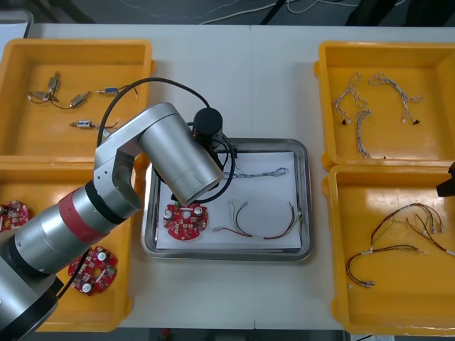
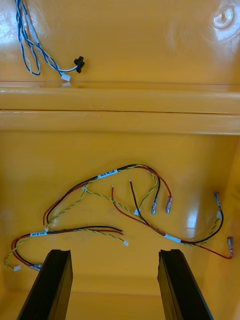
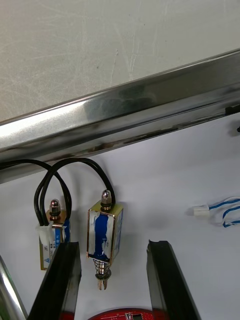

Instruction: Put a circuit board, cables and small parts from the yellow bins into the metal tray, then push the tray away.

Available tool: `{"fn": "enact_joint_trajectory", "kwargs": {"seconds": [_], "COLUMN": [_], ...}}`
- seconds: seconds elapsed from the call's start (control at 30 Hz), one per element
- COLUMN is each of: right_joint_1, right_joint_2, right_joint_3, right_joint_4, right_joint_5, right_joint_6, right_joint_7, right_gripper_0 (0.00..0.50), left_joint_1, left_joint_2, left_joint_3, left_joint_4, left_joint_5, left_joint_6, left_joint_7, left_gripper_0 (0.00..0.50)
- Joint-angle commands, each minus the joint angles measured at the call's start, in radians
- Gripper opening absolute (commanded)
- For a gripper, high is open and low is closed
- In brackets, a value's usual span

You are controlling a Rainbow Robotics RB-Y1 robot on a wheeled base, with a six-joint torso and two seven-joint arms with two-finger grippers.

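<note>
My left gripper (image 3: 114, 282) is open low over the white-lined metal tray (image 1: 302, 206), close to its far-left rim. A small metal part (image 3: 105, 234) wrapped in blue lies on the liner between the fingers, touching neither. A second small metal part (image 3: 52, 235) with a looped black cable lies beside it. The left arm (image 1: 178, 153) covers that corner in the front view. The tray also holds a red circuit board (image 1: 186, 219), a blue and white cable (image 1: 261, 172) and red and yellow cables (image 1: 264, 219). My right gripper (image 2: 115, 287) hangs open above red and yellow cables (image 2: 125, 205) in the near right bin.
Yellow bins flank the tray. The far left bin (image 1: 78, 44) holds small metal parts (image 1: 53, 91), the near left one circuit boards (image 1: 92, 270). The far right bin (image 1: 387, 48) holds blue and white cables (image 1: 362, 114), the near right bin (image 1: 334, 234) red and yellow cables.
</note>
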Motion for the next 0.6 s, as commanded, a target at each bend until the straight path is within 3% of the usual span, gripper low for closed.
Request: {"fn": "enact_joint_trajectory", "kwargs": {"seconds": [0.03,0.1,0.23,0.6], "right_joint_1": [0.010,0.010,0.010,0.010], "right_joint_2": [-0.007,-0.007,-0.007,-0.007], "right_joint_3": [-0.021,-0.021,-0.021,-0.021], "right_joint_4": [-0.008,-0.008,-0.008,-0.008], "right_joint_5": [-0.005,-0.005,-0.005,-0.005], "right_joint_6": [0.006,0.006,0.006,0.006], "right_joint_7": [-0.001,-0.001,-0.001,-0.001], "right_gripper_0": [0.500,0.500,0.500,0.500], "left_joint_1": [-0.039,-0.041,-0.044,-0.094], "left_joint_2": [-0.029,-0.027,-0.018,0.043], "left_joint_3": [-0.007,-0.004,0.018,0.127], "left_joint_4": [-0.008,-0.010,-0.025,-0.172], "left_joint_5": [-0.011,-0.010,0.013,0.199], "left_joint_6": [-0.011,-0.011,-0.005,0.185], "left_joint_7": [0.102,0.105,0.105,0.099], "left_gripper_0": [0.467,0.500,0.500,0.500]}}
